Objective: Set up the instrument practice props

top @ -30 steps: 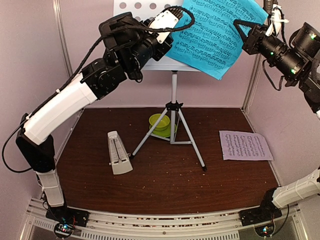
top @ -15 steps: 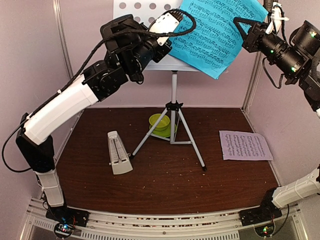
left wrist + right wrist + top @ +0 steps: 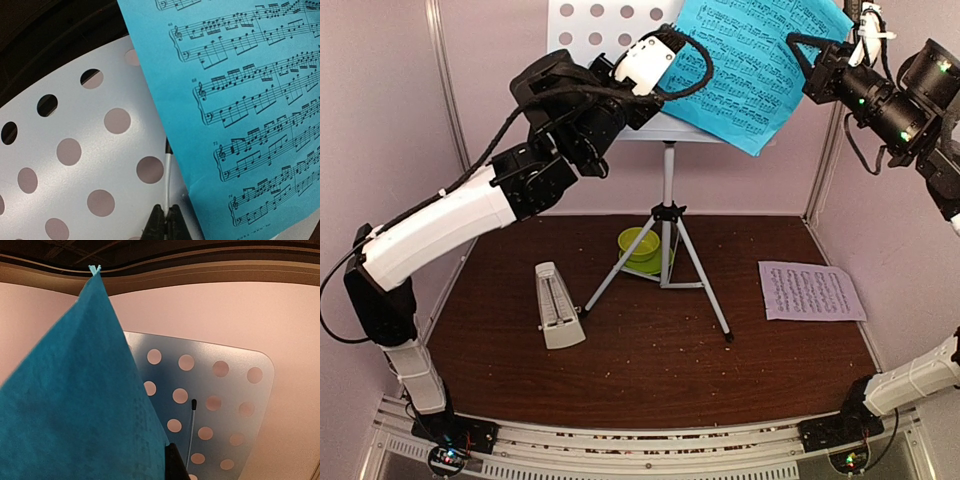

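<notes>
Two robot arms reach up to a pale perforated music stand [image 3: 600, 20] whose silver tripod [image 3: 667, 245] stands toward the back of a dark wooden table [image 3: 650, 380]. We see the right gripper [image 3: 796, 46] pinching the right edge of the blue music sheet [image 3: 750, 70]. It holds the sheet tilted across the right half of the stand's desk, lower corner hanging past the ledge. We judge it is held so in order to be squared up and lowered onto that ledge. The left gripper [image 3: 162, 220] has its fingers pressed together at the foot of the stand's thin wire page holder [image 3: 168, 175], which runs into the seam between them. We take it to be nipping that wire, probably to lift it clear for the sheet. Only the overhead view gives the wider layout. The pink music sheet [image 3: 810, 290] lies flat on the table to the right, the cream metronome [image 3: 557, 305] sits left of the tripod, and a lime-green bowl [image 3: 640, 245] sits among the tripod legs. That view hides the left fingertips, while the left wrist view shows them, with the wire just beside the sheet's left edge. The right wrist view shows the sheet's plain back rising to a peaked corner.
</notes>
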Controlling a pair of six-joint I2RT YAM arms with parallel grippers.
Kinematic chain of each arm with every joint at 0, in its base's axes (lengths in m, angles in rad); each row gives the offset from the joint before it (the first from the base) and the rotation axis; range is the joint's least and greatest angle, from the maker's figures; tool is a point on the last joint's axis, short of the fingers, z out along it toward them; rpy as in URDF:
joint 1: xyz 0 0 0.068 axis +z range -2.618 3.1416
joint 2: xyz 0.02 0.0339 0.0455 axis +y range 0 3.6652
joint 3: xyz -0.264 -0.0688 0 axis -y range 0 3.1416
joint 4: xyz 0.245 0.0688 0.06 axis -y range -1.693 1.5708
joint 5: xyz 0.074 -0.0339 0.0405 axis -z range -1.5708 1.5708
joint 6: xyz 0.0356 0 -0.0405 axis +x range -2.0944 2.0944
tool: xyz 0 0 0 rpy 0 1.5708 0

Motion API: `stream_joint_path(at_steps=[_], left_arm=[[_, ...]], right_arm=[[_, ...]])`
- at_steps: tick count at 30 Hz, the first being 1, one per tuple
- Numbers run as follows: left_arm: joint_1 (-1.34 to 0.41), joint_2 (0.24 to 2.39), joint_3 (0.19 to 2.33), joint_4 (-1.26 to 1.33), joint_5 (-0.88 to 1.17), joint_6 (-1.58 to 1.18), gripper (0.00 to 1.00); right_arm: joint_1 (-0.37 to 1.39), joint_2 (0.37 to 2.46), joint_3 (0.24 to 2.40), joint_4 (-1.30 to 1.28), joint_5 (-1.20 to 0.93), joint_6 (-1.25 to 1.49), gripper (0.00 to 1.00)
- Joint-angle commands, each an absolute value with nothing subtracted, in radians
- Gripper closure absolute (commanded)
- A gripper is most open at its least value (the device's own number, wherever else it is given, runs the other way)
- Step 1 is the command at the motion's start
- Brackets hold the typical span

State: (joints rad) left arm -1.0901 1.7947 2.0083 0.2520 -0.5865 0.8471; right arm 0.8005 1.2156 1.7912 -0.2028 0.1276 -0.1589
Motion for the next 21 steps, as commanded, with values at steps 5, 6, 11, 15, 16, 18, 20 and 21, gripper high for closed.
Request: stream_joint_path(at_steps=[5, 6, 11, 15, 16, 18, 20, 21], left_arm=[[-1.066, 1.671, 1.870, 0.484, -0.365, 0.757, 1.00], [-1.063, 1.665, 1.860, 0.494, -0.356, 0.745, 1.00], [-1.034, 1.647, 1.834, 0.513, -0.334, 0.682, 1.00], [-1.023, 1.661, 1.848, 0.519, -0.359, 0.683, 1.00], [-1.023, 1.666, 1.855, 0.519, -0.361, 0.689, 1.00], [-1.023, 1.676, 1.862, 0.521, -0.365, 0.698, 1.00], [-1.023, 1.684, 1.868, 0.527, -0.367, 0.706, 1.00], [-1.023, 1.685, 1.867, 0.531, -0.360, 0.708, 1.00]], right_arm=[[0.796, 1.253, 1.843, -0.162, 0.114, -0.196, 1.00], [0.797, 1.259, 1.852, -0.164, 0.112, -0.199, 1.00], [0.797, 1.293, 1.902, -0.171, 0.107, -0.214, 1.00], [0.797, 1.284, 1.899, -0.150, 0.182, -0.222, 1.00], [0.796, 1.271, 1.882, -0.143, 0.187, -0.228, 1.00], [0.795, 1.246, 1.852, -0.149, 0.190, -0.241, 1.00], [0.795, 1.228, 1.836, -0.166, 0.194, -0.250, 1.00], [0.796, 1.223, 1.830, -0.168, 0.195, -0.253, 1.00]])
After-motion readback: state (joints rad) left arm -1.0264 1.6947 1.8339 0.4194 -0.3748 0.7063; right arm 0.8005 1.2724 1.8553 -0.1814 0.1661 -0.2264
